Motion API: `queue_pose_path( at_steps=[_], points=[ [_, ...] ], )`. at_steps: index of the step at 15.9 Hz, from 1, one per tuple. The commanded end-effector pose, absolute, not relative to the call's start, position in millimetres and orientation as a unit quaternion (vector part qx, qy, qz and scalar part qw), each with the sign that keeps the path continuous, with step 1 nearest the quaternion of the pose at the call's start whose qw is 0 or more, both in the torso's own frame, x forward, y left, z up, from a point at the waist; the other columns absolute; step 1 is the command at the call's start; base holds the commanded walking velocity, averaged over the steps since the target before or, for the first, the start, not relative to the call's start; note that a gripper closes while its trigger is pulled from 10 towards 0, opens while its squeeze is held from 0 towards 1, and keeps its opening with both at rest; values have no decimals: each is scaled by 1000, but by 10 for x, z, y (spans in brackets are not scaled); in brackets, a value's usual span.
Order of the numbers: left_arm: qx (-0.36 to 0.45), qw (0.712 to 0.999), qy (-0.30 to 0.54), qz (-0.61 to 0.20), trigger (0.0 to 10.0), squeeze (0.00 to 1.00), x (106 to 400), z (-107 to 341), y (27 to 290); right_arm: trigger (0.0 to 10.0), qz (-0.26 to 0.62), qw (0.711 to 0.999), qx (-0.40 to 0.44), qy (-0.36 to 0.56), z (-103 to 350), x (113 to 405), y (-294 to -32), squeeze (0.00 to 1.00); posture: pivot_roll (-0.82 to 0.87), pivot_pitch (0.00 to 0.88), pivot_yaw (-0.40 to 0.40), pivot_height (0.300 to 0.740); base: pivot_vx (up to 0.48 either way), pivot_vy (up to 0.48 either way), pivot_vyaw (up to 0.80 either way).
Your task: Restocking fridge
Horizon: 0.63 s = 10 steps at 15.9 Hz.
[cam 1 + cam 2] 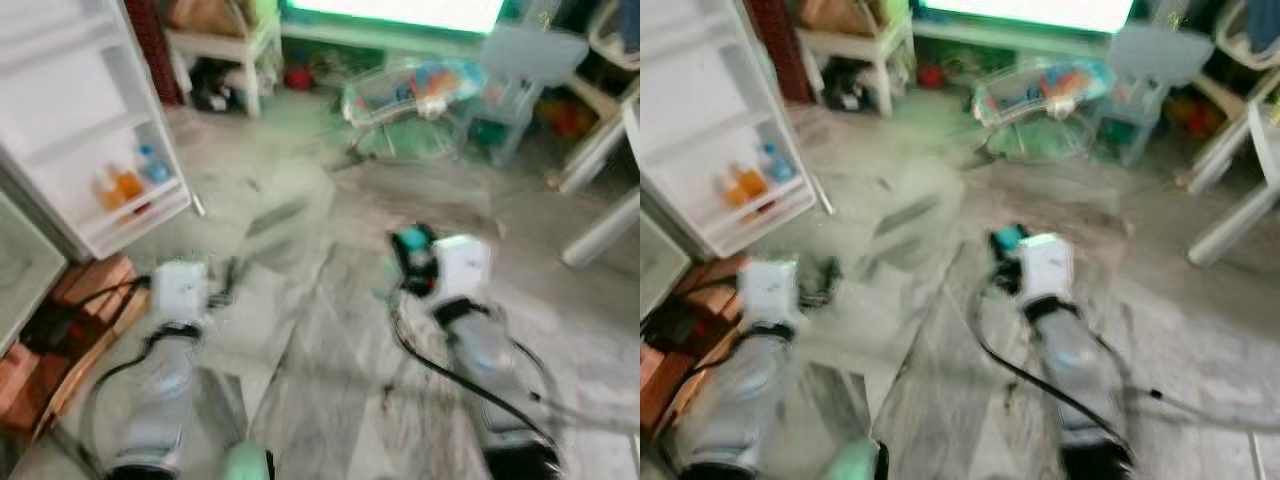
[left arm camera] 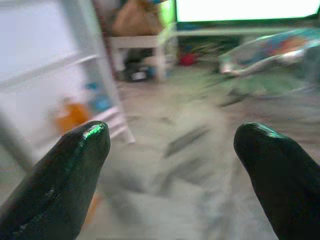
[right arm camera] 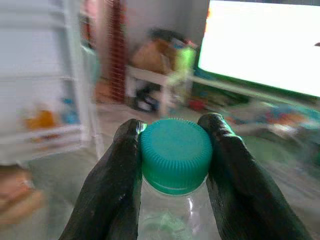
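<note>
The right hand [image 3: 175, 150] pinches a clear bottle [image 3: 172, 215] at its green cap [image 3: 175, 152] (ribbed, so likely grippy; the clear body looks light and slick). The left hand [image 2: 172, 145] gapes wide and empty, facing the open fridge door [image 1: 90, 150]

Light: we see uneven, dim indoor light | Glare: blown-out screen [image 1: 400, 10] at 12 o'clock | Blur: heavy motion smear throughout | Focus: wrist-view backgrounds soft

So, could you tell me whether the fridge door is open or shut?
Open: the fridge door is swung out, its inner shelves showing orange and blue items.
</note>
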<state>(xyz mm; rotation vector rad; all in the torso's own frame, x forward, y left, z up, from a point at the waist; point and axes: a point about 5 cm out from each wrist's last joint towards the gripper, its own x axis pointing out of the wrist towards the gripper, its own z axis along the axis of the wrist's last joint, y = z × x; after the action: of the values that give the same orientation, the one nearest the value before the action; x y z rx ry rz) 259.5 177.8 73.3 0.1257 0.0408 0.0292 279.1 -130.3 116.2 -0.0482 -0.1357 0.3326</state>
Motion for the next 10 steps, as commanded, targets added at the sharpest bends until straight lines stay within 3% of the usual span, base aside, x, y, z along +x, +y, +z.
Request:
queue_pose_path(
  at_steps=[1,10],
  points=[
    [62,998,11,8,10000,0,2590,748,1706,10000,156,984,-32,-81,1220,2808,-1373,0,67,56,-36,740,0,0,731],
    [53,998,4,24,10000,0,2660,806,1728,10000,151,984,-38,-82,1211,2795,-1419,0,57,61,-30,740,0,0,733]
  ],
)
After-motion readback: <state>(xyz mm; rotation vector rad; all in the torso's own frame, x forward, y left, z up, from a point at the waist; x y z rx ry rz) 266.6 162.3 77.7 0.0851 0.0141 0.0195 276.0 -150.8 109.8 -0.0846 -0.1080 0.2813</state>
